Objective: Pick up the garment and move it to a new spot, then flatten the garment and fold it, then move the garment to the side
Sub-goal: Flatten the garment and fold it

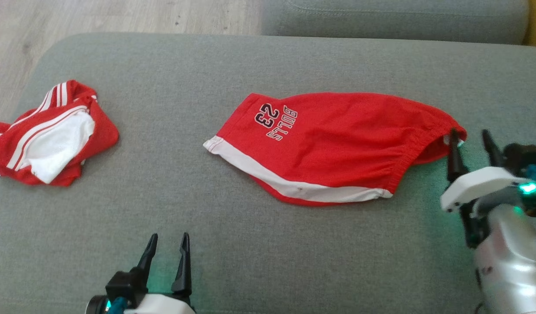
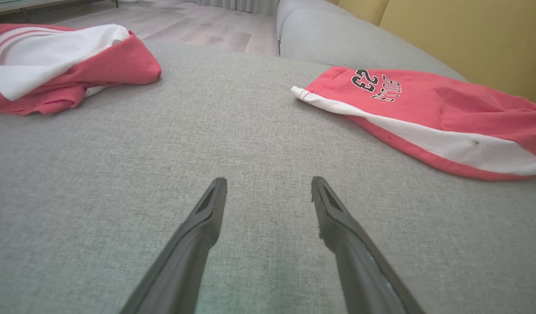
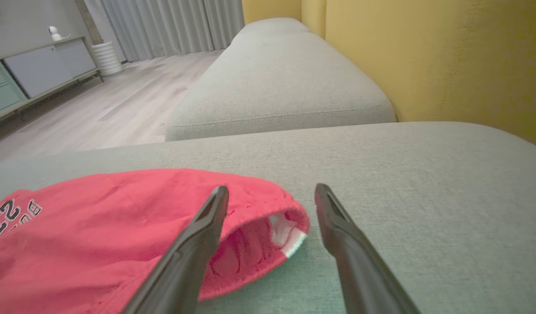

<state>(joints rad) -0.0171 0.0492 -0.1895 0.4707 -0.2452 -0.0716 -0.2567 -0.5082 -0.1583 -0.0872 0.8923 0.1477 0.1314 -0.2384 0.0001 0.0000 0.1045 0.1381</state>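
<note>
The red shorts (image 1: pixel 333 144) lay on the grey cushion (image 1: pixel 250 244), toward its right edge. Right jaws stood apart over the waistband corner (image 3: pixel 294 220); left jaws apart near the front edge. Pinching one layer alone would probably bunch the fold.

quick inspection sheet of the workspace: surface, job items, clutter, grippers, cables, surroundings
surface: grey cushion, carrying two garments
job's things: red shorts lying mostly flat right of centre, print facing up, waistband end toward the right, wrinkled there
clutter: crumpled red-and-white garment near the left edge, well apart from the shorts
grippers: left gripper open over bare cushion; right gripper open at the shorts' waistband end, holding nothing
cables: nothing seen
surroundings: wooden floor, second cushion behind, yellow sofa backrest, curtains
</note>
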